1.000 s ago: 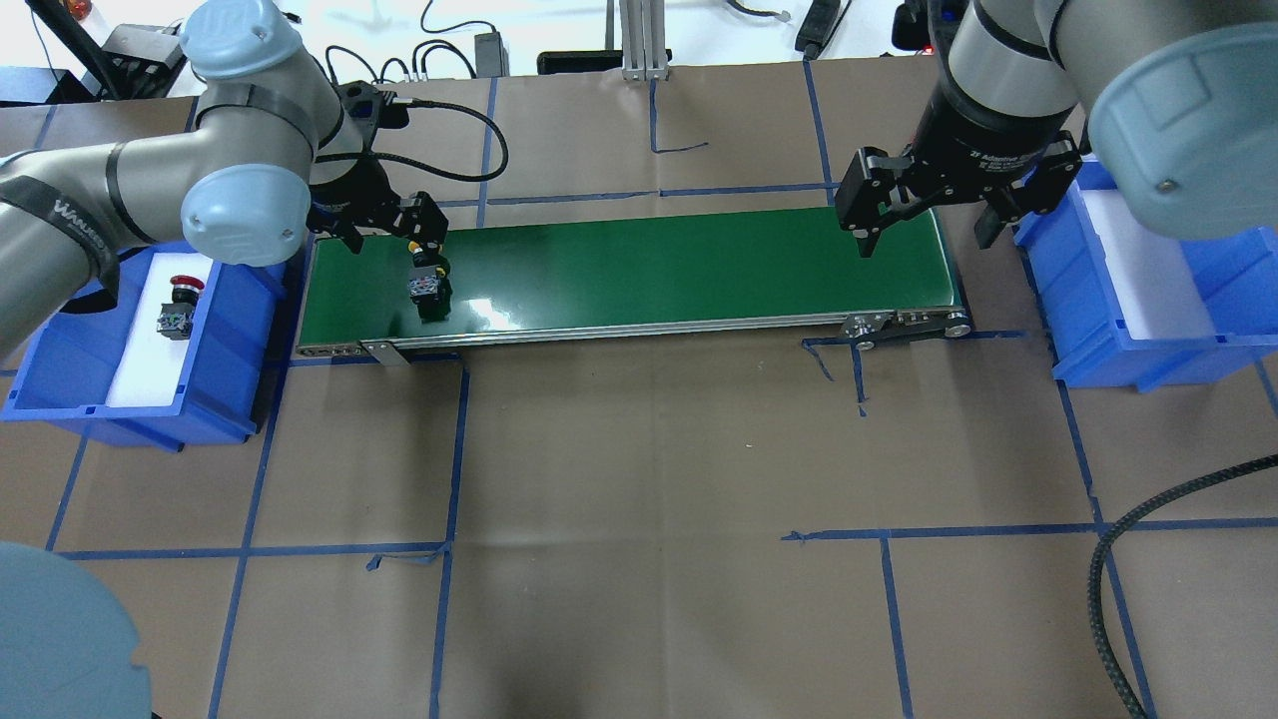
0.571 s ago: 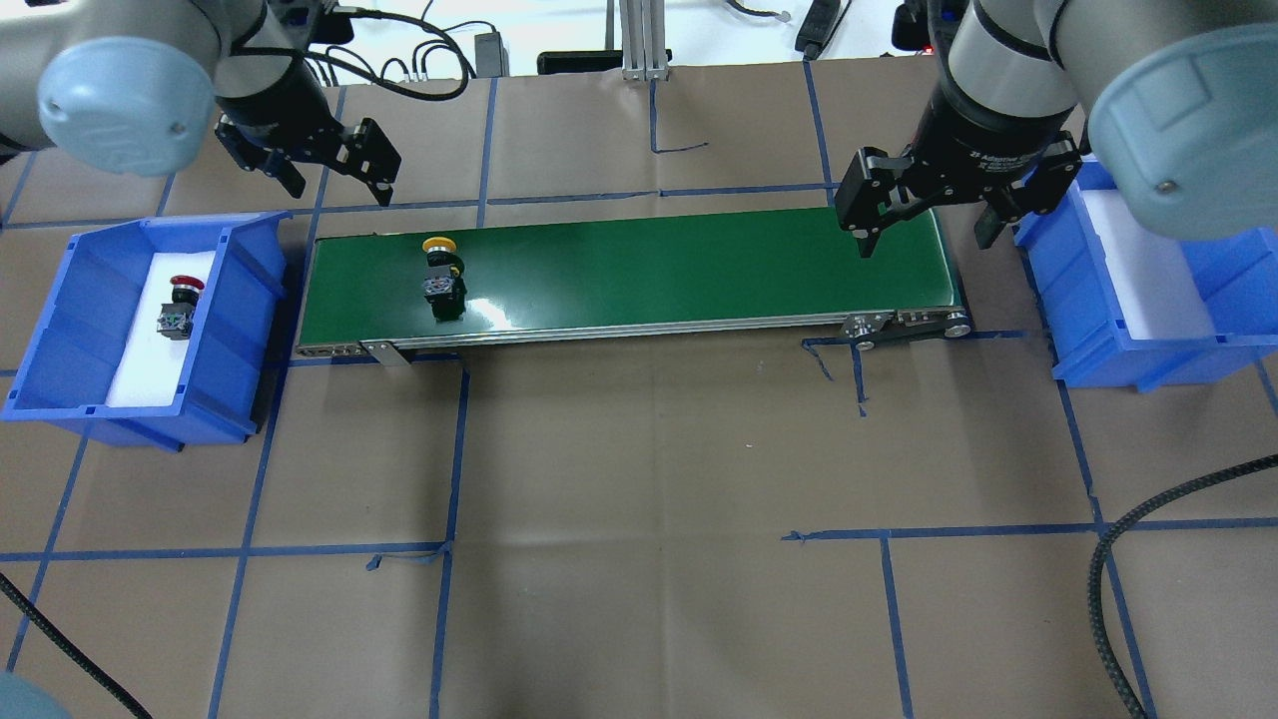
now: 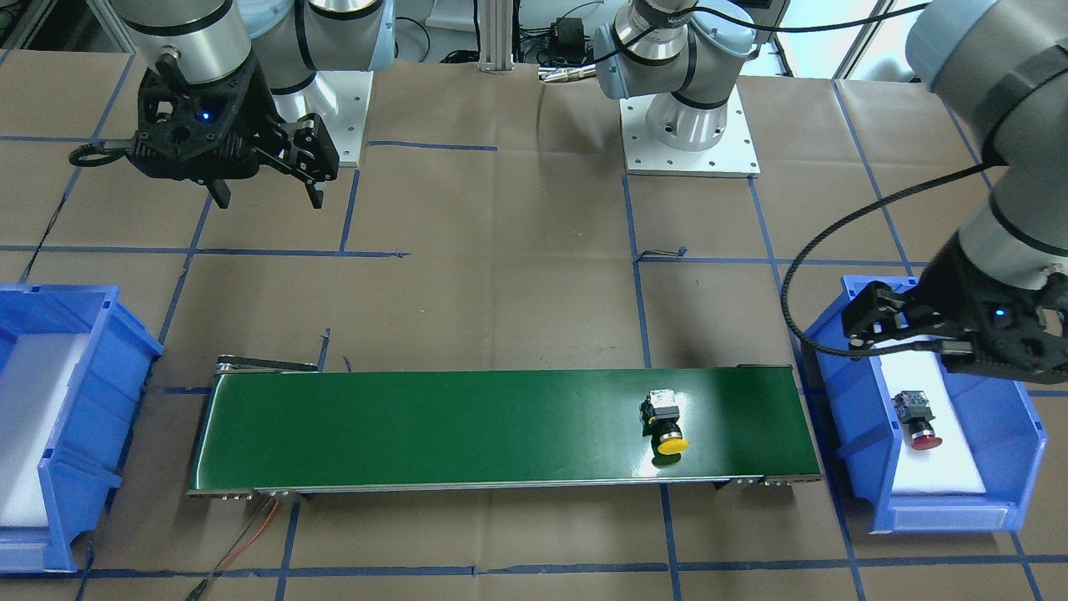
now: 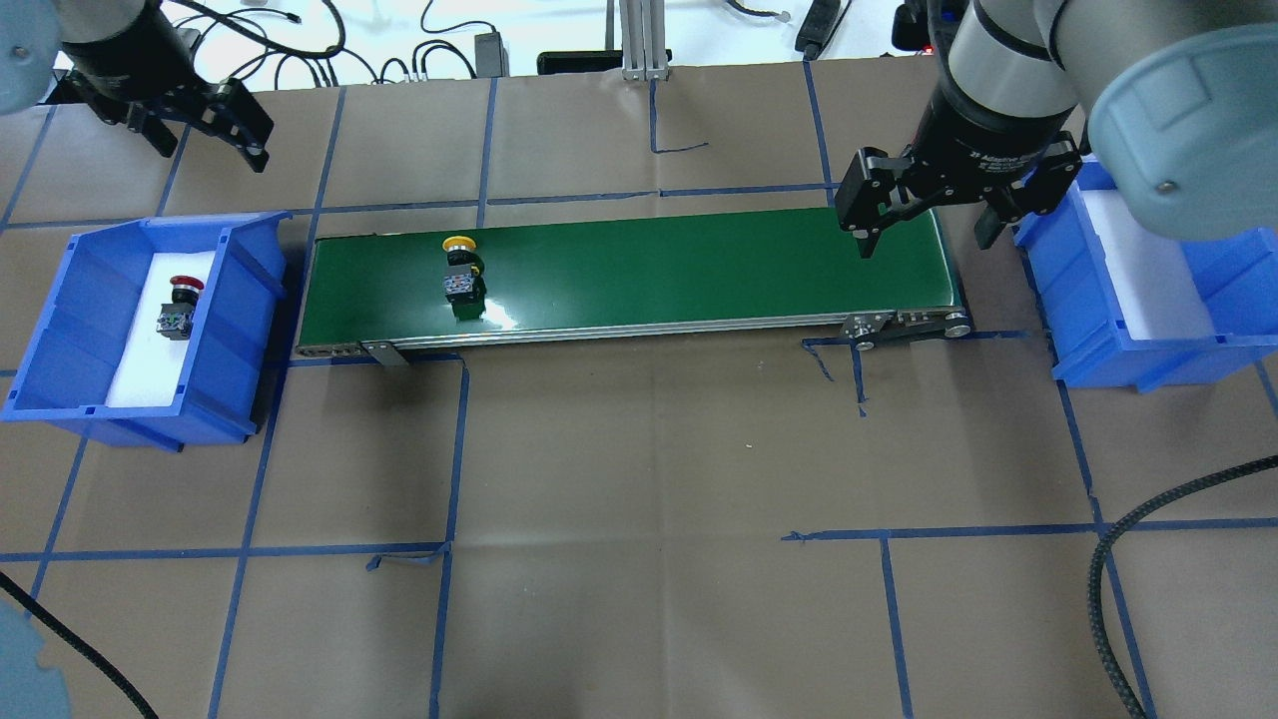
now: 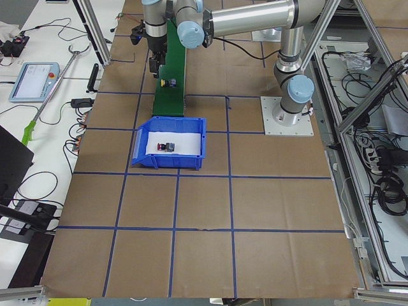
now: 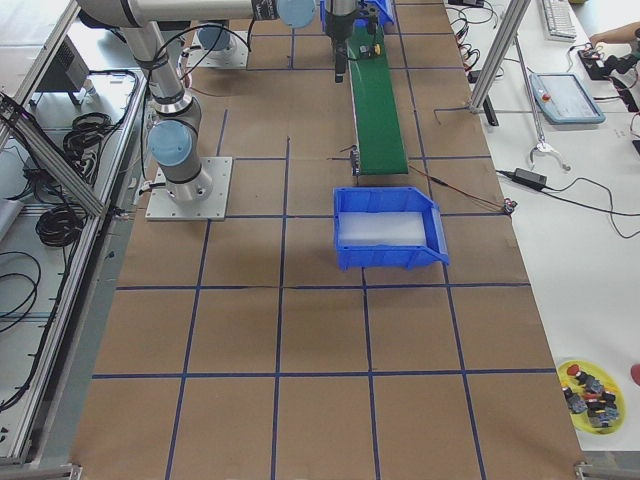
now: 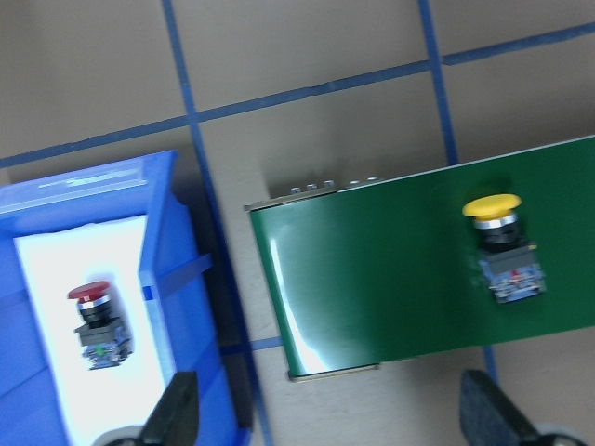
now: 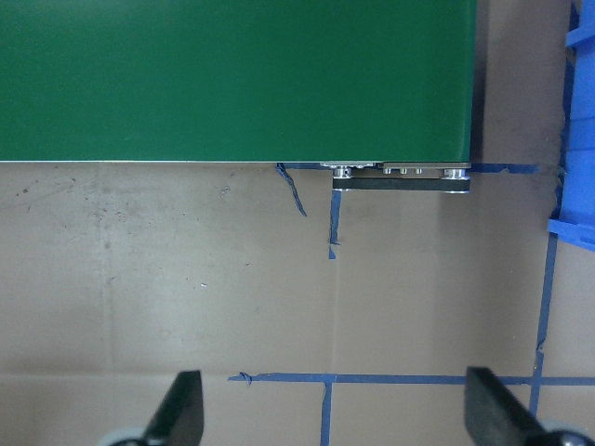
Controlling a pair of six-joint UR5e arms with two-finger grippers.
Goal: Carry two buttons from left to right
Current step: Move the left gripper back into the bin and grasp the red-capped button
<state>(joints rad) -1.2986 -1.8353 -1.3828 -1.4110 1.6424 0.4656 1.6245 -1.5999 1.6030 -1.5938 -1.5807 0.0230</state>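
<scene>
The yellow-capped push-button (image 4: 461, 272) lies left on the green conveyor belt (image 4: 699, 270), the red-capped push-button (image 4: 178, 308) in the left blue plastic bin (image 4: 60, 300). The left gripper (image 4: 210, 148), fingers spread, should straddle the red one's body squarely; the right gripper (image 4: 924, 245) hovers spread too.

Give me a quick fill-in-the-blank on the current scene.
On the green belt lies the button with the ___ cap.
The red button sits in the left bin on a ___ pad.
The right hand hovers over the table beside the belt, jaws ___.
Missing words: yellow; white; open.
</scene>
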